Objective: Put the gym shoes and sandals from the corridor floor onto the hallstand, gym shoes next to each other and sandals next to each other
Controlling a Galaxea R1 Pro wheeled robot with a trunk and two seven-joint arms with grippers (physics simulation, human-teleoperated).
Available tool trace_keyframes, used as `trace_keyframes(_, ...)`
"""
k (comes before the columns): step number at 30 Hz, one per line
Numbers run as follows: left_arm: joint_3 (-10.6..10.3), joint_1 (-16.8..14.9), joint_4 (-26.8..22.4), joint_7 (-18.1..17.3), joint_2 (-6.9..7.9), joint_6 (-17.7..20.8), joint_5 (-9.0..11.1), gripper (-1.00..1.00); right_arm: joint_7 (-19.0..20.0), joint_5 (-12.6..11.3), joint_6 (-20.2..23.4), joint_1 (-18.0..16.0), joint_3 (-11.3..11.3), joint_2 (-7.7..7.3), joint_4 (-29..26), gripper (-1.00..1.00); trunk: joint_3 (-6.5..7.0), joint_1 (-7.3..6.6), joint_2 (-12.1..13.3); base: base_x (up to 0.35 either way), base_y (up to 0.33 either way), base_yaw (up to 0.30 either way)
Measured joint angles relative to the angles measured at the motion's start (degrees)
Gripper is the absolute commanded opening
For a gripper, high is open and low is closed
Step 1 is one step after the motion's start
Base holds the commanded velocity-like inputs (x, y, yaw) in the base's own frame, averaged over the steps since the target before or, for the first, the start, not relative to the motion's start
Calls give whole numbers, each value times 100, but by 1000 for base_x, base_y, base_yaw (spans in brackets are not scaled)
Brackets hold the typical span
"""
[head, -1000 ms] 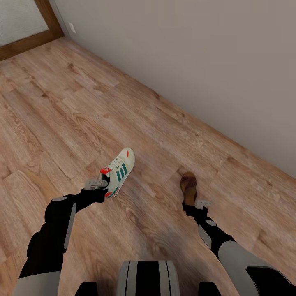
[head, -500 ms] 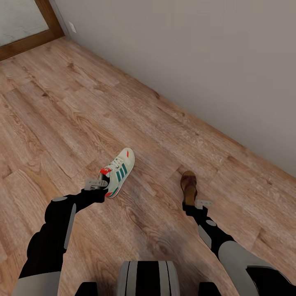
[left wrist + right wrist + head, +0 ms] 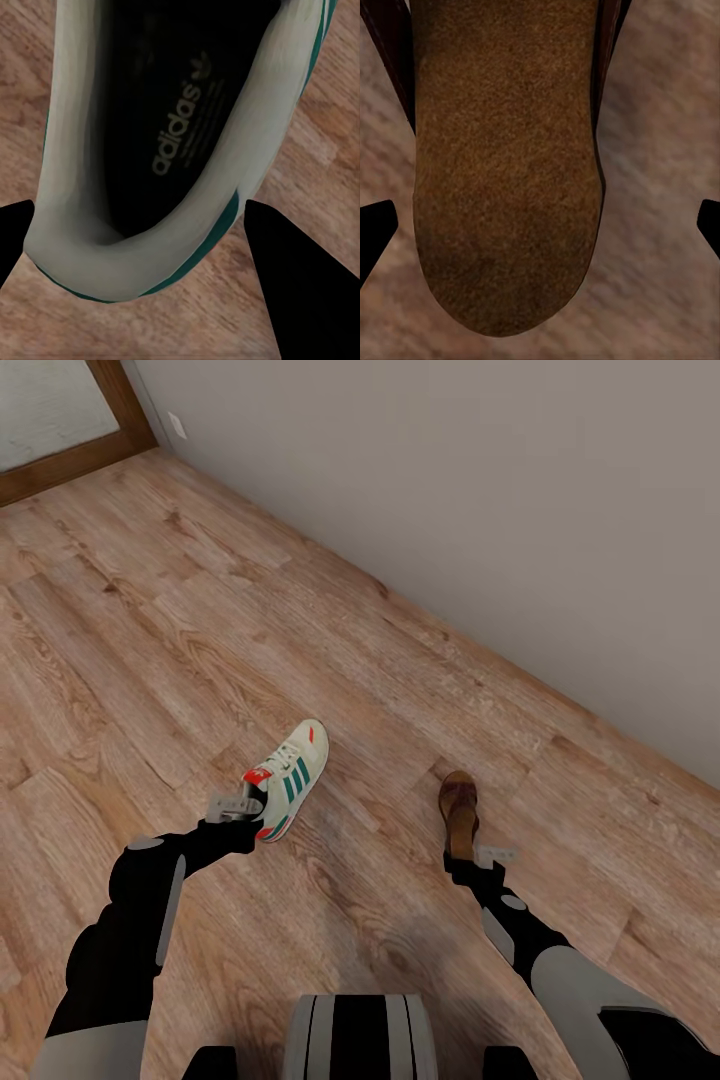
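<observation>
One cream-white gym shoe [image 3: 292, 775] with green stripes is held toe-away above the corridor floor [image 3: 150, 620]. My left gripper [image 3: 256, 802] is at its red heel. In the left wrist view its dark fingers [image 3: 300, 285] press both sides of the heel collar of the gym shoe [image 3: 150, 135], so the left gripper [image 3: 139, 217] is shut on it. A brown sandal [image 3: 459, 808] lies to the right, with my right gripper [image 3: 472, 854] just behind its heel. In the right wrist view the right gripper [image 3: 540, 217] stands open, its fingertips [image 3: 375, 225] well clear of the sandal [image 3: 506, 165]. The hallstand is out of view.
A plain grey wall [image 3: 500, 510] runs diagonally along the floor's right side, close beyond the sandal. A brown wooden door frame [image 3: 110, 420] stands at the far left corner. My base [image 3: 360, 1040] is at the near edge. Open plank floor stretches to the left.
The floor and the sandal have drifted slightly up the picture, so the view has shifted. The gym shoe has kept its place at the left gripper. Both grippers look unchanged.
</observation>
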Motion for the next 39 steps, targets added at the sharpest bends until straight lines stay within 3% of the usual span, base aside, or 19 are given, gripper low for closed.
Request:
trace_keyframes(15,-7,0,0,0,0,0,-1,-100,0,5,0,0,1,0,0,100,0,0,0,-19,0,0)
trace_keyframes(16,-7,2,0,0,0,0,-1,-100,0,6,0,0,1,0,0,-100,0,0,0,0,0,0)
trace_keyframes(39,-9,9,0,-10,0,0,1,-100,-8,30,0,0,3,2,-9,-100,0,0,0,0,0,0)
